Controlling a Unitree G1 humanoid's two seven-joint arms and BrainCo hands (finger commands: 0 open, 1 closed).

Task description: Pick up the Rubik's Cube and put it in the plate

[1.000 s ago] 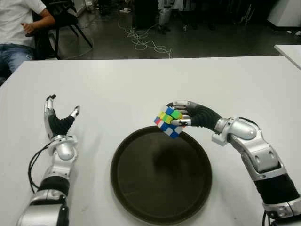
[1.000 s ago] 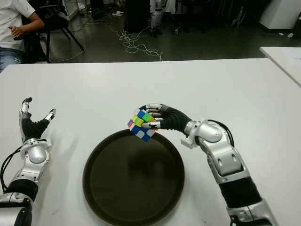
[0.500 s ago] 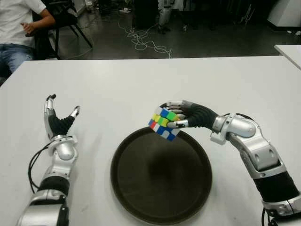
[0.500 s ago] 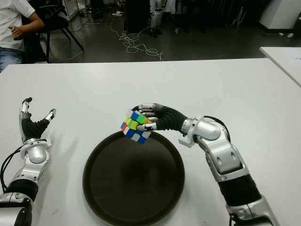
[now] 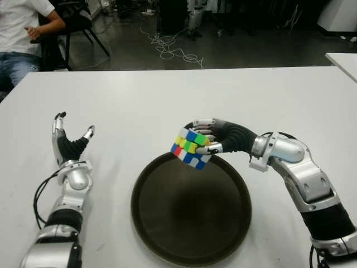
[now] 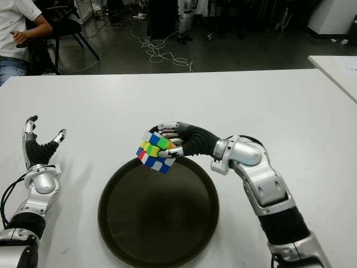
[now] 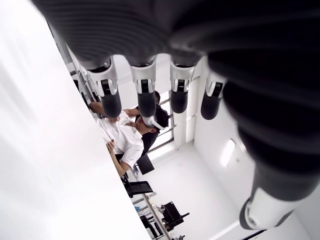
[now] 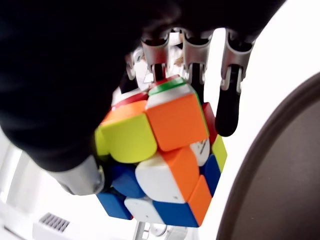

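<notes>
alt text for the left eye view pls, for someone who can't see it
The robot's right hand holds a Rubik's Cube in the air above the far rim of a round dark plate on a white table. Its left hand, fingers open and empty, shows to the plate's left.

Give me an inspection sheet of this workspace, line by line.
Surface: white table, bare apart from the job's things.
Job's things: Rubik's Cube held above the far rim of the dark round plate; not in it yet.
Clutter: nothing seen.
Hands: right hand grips the cube; left hand open, idle, left of the plate.
Cables: black cable by the left forearm; loose cables on the floor beyond the table.
Surroundings: seated person at far left; second table at right.
</notes>
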